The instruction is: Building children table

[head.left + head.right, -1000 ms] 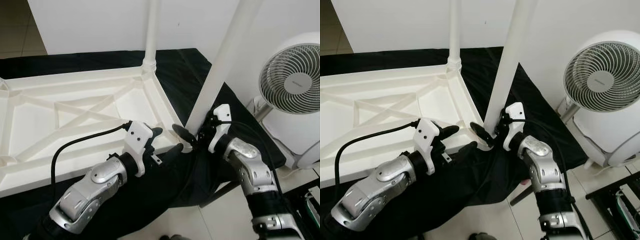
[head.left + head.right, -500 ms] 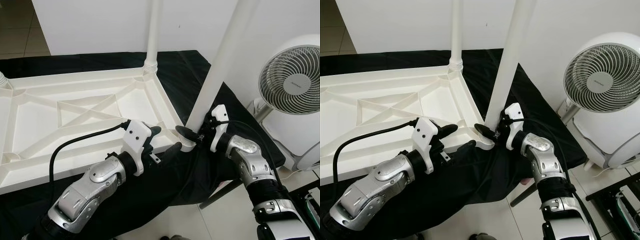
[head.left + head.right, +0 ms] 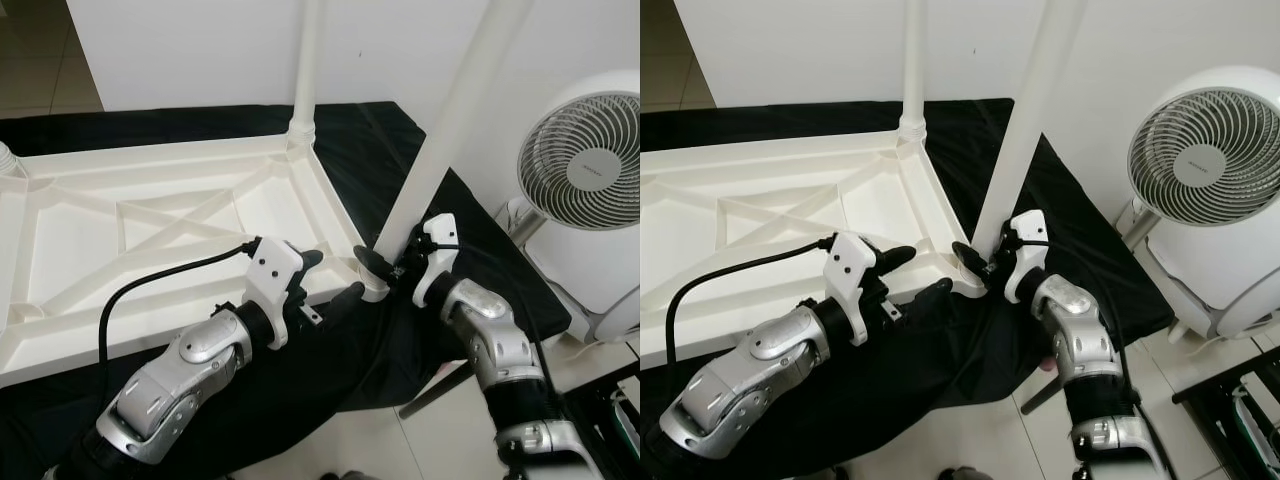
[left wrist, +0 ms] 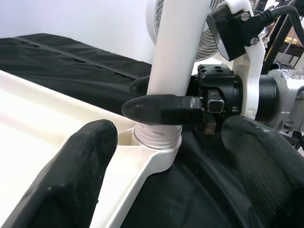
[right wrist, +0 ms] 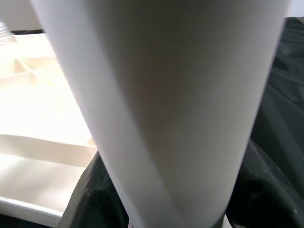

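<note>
Leg is clamped near its base by right gripper for seating in corner socket; left gripper jaws are held open, empty.

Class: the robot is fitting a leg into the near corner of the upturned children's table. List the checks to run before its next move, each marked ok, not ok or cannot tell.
1. Right gripper closed round the near leg just above its threaded end: ok.
2. Leg end in the corner socket: ok.
3. Thread fully seated: cannot tell.
4. Near leg upright: not ok, it leans.
5. Left gripper open at the table frame edge, not gripping: ok.
6. Far leg standing in its corner: ok.
</note>
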Tool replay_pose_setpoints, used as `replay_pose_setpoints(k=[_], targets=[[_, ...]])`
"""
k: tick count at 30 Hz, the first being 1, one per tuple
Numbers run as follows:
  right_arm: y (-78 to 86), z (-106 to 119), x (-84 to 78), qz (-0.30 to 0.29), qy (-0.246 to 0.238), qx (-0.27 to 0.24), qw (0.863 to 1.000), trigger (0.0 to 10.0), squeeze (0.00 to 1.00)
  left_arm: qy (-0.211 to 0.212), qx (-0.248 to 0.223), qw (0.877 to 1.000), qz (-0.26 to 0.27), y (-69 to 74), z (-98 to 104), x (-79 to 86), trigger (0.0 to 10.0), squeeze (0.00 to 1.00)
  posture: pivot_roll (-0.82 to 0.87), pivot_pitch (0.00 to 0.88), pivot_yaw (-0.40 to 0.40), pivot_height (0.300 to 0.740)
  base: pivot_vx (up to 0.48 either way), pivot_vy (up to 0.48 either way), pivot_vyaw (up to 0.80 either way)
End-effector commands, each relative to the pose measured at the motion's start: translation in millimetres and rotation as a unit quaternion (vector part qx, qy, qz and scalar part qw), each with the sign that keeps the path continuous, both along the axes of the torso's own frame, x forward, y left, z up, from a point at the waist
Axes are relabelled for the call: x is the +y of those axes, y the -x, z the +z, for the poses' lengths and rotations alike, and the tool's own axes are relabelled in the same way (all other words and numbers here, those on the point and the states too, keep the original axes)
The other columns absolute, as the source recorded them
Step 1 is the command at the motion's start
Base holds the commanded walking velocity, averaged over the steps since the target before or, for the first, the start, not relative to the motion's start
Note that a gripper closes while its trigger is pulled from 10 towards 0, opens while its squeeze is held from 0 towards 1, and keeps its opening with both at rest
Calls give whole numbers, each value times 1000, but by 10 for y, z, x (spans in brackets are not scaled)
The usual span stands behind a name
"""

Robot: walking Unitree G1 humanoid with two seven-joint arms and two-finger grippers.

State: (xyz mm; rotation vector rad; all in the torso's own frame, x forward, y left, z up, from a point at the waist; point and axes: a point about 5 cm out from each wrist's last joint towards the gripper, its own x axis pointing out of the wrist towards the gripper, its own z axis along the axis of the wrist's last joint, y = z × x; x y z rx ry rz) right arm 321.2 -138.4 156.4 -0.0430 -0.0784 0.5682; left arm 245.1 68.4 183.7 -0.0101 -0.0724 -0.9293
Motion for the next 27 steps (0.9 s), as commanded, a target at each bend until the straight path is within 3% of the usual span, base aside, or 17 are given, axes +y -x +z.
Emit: replay_pose_setpoints(k=[1,4,5,8,10,12,20,21,22,27], targets=[[37,-88,-10,-50,-8,21,999,10000,0,-9,4,996,-91,101,-28,-72,10000,0,48,124,-85,740,0,0,0],[91,-141,31,-156,-32,30,987,10000,0,-8,3,996,-92,95,-19,-76,10000,0,46,122,-84,740,0,0,0],[91,-141,31,-156,-32,30,987,10000,0,-8,3,996,-92,95,-19,-76,10000,0,46,122,-84,740,0,0,0],[156,-173,110,-250,-46,37,966,10000,0,-8,2,996,-92,82,-14,-75,10000,0,46,118,-85,740,0,0,0],[156,-173,110,-250,-46,37,966,10000,0,-8,2,996,-92,82,-14,-75,10000,0,46,118,-85,740,0,0,0],[204,-183,189,-285,-52,42,956,10000,0,-8,1,996,-92,76,-10,-77,10000,0,49,115,-85,740,0,0,0],[268,-172,248,-284,-55,52,956,10000,0,-6,-1,996,-93,59,-4,-79,10000,0,32,108,-76,740,0,0,0],[285,-163,244,-286,-58,51,955,10000,431,-7,-2,995,-95,53,-4,-80,10000,0,32,108,-76,740,0,0,0],[301,-147,241,-293,-62,50,953,10000,984,-8,-3,995,-97,45,-4,-84,10000,0,28,108,-75,740,0,0,0],[320,-119,219,-291,-77,51,952,10000,1000,-9,-5,995,-98,26,8,-83,10000,0,25,106,-73,740,0,0,0]])
